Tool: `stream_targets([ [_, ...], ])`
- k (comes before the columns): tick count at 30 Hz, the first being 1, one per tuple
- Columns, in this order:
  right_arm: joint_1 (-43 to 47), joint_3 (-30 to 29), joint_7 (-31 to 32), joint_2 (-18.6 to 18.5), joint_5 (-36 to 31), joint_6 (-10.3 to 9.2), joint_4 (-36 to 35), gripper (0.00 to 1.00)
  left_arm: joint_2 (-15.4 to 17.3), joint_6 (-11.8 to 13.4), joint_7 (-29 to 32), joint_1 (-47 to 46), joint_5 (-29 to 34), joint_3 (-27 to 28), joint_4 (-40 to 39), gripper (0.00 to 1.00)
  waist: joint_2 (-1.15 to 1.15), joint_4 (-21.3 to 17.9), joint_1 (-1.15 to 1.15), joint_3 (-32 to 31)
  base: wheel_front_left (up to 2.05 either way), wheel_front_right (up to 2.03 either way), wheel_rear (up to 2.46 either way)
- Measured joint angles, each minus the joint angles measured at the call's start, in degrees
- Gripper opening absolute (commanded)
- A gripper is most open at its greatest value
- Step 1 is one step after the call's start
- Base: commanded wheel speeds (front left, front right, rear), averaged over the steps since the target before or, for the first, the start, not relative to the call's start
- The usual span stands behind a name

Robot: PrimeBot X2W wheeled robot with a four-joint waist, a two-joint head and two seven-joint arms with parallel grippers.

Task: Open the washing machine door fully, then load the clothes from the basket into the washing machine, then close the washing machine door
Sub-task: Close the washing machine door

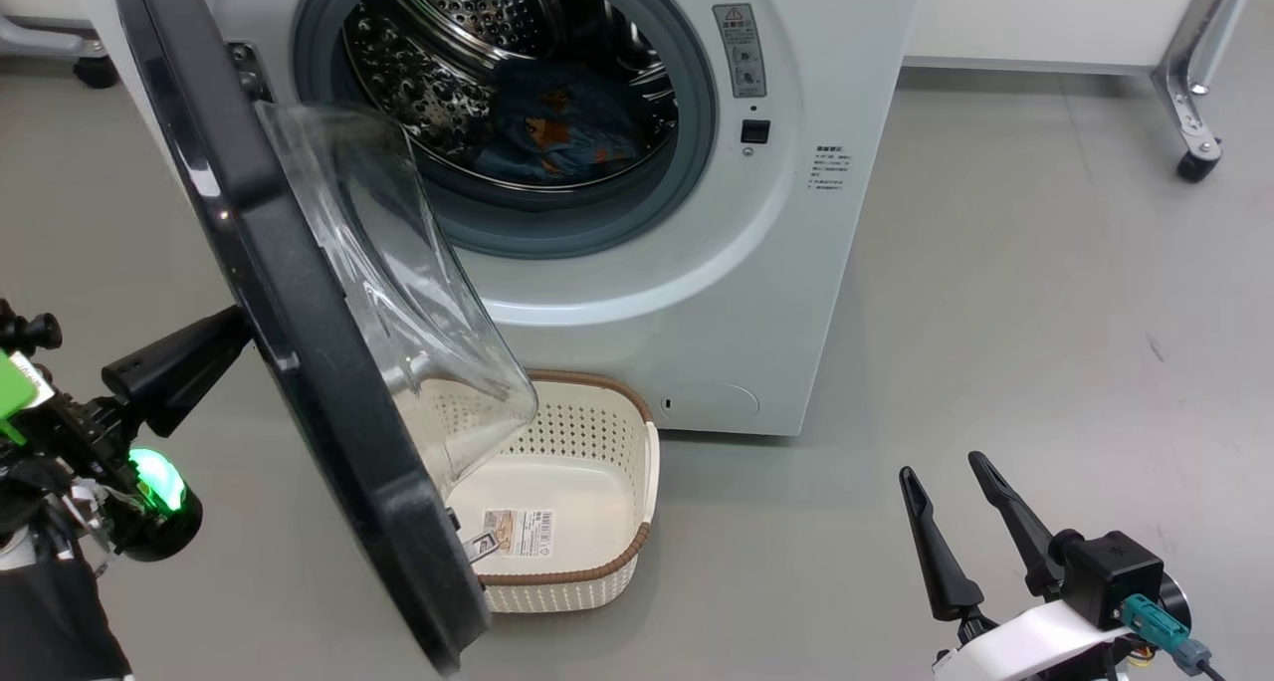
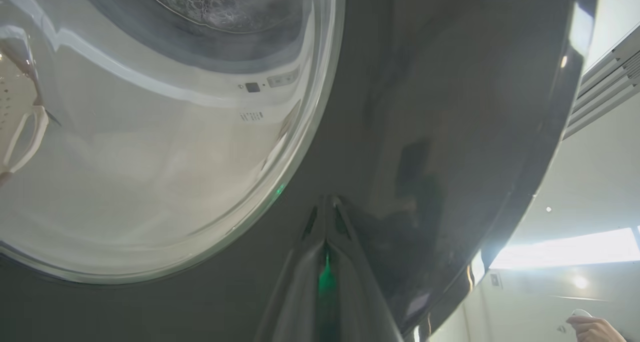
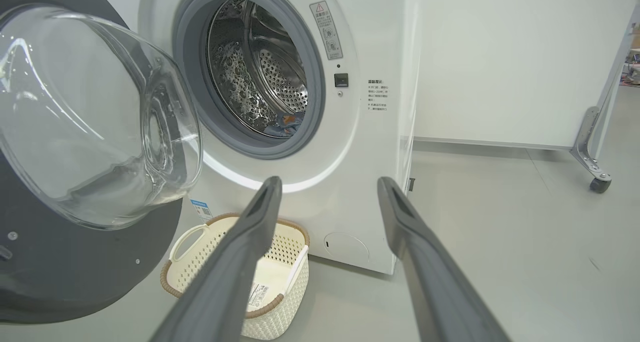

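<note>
The white washing machine (image 1: 697,293) stands with its door (image 1: 299,382) swung partway out to the left, the glass bowl (image 1: 398,293) facing the drum. Blue clothes (image 1: 557,128) lie inside the steel drum; the right wrist view shows the clothes (image 3: 287,124) at the gasket's lower edge. On the floor under the door sits the cream basket (image 1: 597,432), holding only a label. My left gripper (image 1: 224,335) is shut, and in its wrist view the left gripper (image 2: 327,202) has its tips against the door's black outer rim (image 2: 425,107). My right gripper (image 1: 946,477) is open and holds nothing, low at the right.
A white panel on a metal leg with a caster (image 1: 1194,158) stands at the back right. Another caster (image 1: 95,69) shows at the back left. Grey floor (image 1: 1045,313) stretches to the machine's right. A person's hand (image 2: 595,327) appears at the left wrist view's lower right corner.
</note>
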Motion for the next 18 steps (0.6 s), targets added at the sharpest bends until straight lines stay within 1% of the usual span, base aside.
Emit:
stream_targets([
  [8,0.0,0.0,0.0,-0.4,0.0,0.0,0.0,1.0,-0.4,0.0,-3.8,-1.0,0.8,-2.6,-0.9,0.0,0.0,-3.0,0.0,0.1,0.0,0.0,0.0],
  [18,-0.3,0.8,0.0,-0.4,0.0,0.0,0.0,1.0,-0.6,0.0,-8.8,-3.5,2.3,-4.4,0.3,0.0,0.0,-5.5,0.0,0.3,0.0,0.0,0.0],
])
